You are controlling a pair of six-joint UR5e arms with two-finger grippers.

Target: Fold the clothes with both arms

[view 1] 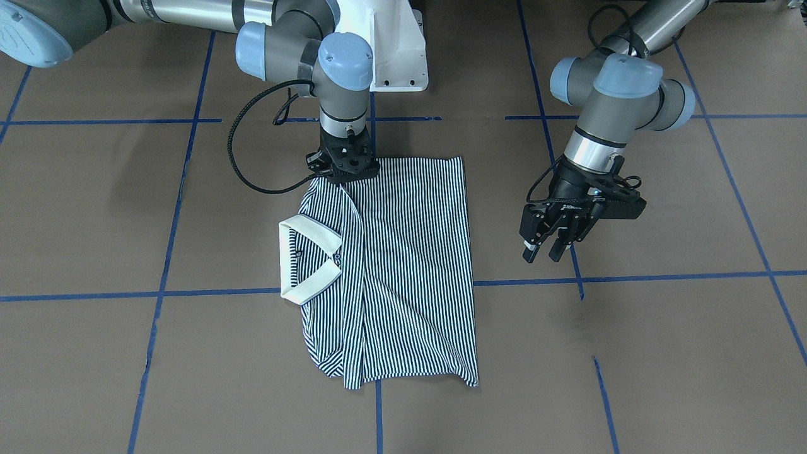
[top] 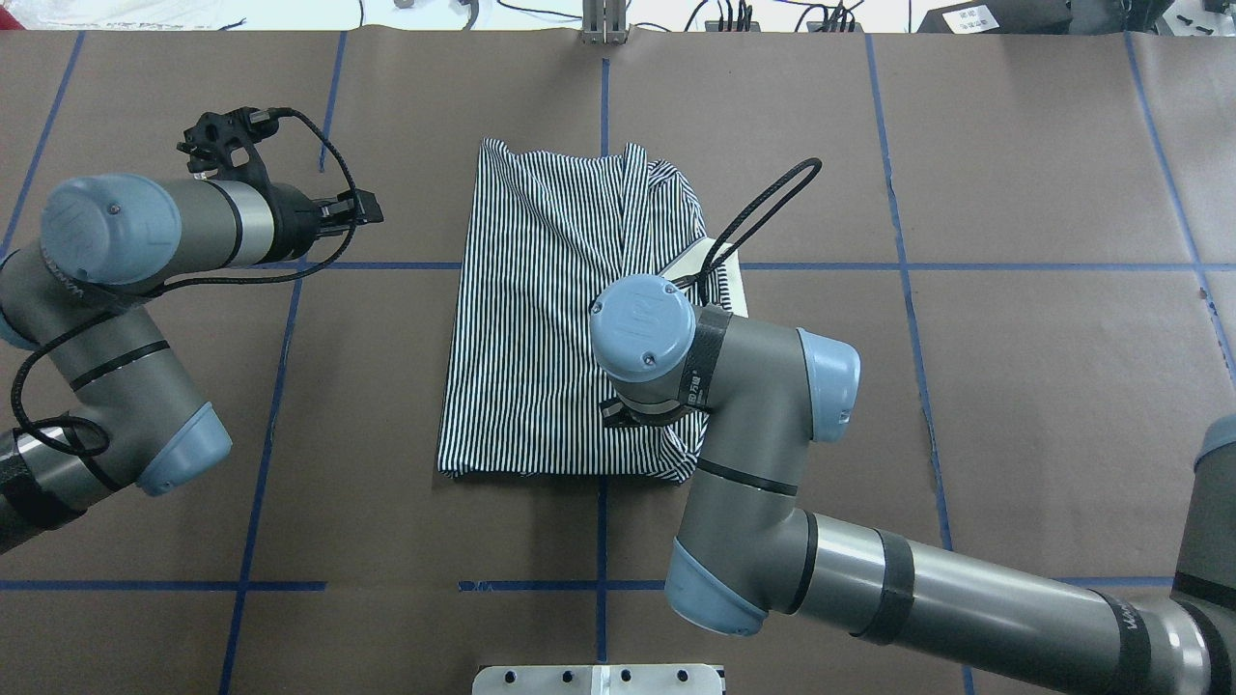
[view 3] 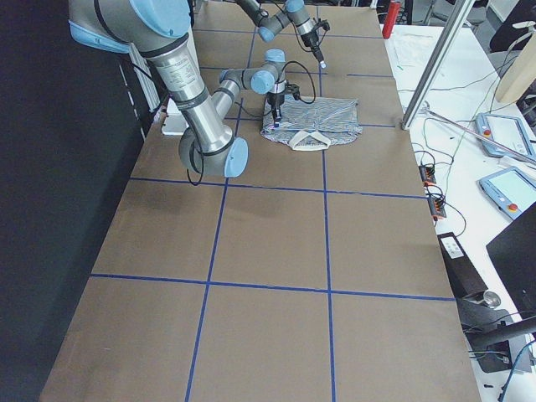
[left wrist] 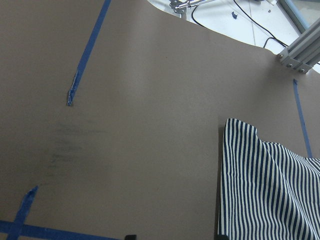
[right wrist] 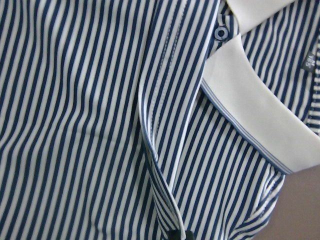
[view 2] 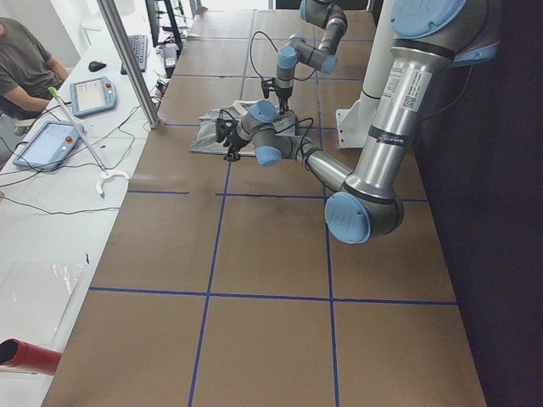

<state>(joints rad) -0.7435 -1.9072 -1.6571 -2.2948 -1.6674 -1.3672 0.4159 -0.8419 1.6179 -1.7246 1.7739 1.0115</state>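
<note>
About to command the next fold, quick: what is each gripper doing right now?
Left gripper: open, holding nothing, off to the side of the polo shirt.
Right gripper: jaws shut on a fold at the polo shirt's edge.

Striped polo shirt on brown table

Polo shirt — thin navy-and-white stripes, cream collar.

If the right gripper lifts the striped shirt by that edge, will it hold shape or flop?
Probably flops: the polo shirt lies in soft wrinkles and folded layers, which may slide apart. It looks thin, likely light. The cream collar lies flat, seemingly stiffer.
</note>
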